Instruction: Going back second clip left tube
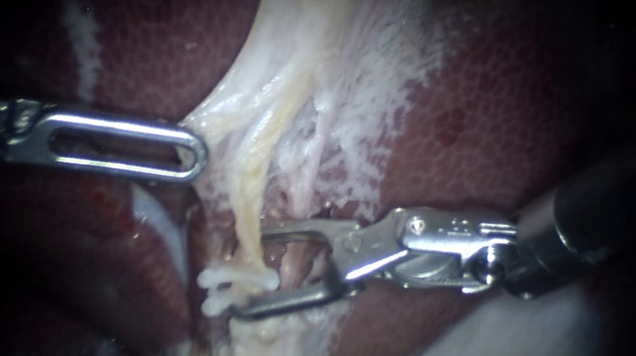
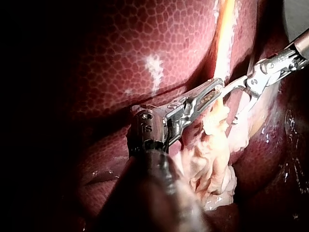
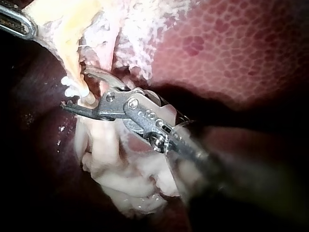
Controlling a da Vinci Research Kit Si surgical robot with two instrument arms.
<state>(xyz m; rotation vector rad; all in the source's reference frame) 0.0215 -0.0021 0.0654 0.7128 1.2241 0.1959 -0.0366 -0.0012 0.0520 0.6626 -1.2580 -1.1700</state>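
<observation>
- Right instrument (image 1: pixel 255 269): claw open astride the left tube (image 1: pixel 252 223), white clip (image 1: pixel 231 282) by its lower tip.
- Left instrument (image 1: pixel 199 158): claw grips pale tissue (image 1: pixel 262 100).
- Withdraw straight; avoid snagging the clip.

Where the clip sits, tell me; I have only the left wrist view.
Observer: The endoscope view shows a white clip on the yellowish tube.
Operator: Now place the right side against it.
Observer: The right instrument has open jaws; the clip lies by their tips, not gripped.
Operator: Now the left.
Observer: The left instrument grips pale tissue farther along the tube, apart from the clip.
</observation>
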